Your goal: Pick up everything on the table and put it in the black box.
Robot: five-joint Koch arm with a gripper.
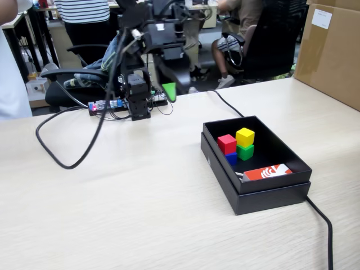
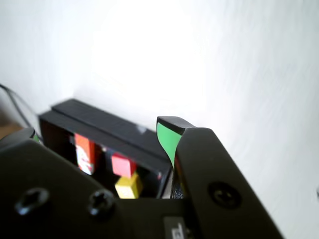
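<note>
Pale wood-grain worktop [image 1: 140, 191] in an office (black chairs [image 1: 270, 39] behind); brown carton [image 1: 332, 50] bears an unreadable white label [image 1: 321, 18]. Fingers [image 1: 169, 90] spread, empty.

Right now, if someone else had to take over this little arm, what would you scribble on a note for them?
Gripper: jaws apart, holding nothing, arm folded back at its base, away from the black box.
Things: all four cubes are in the box. The red cube appears to sit on the blue cube, and the yellow cube on the green cube. An orange-red card lies at the box's near end.
Done: no cubes show on the table.
Left: apparently nothing to pick up.
</note>
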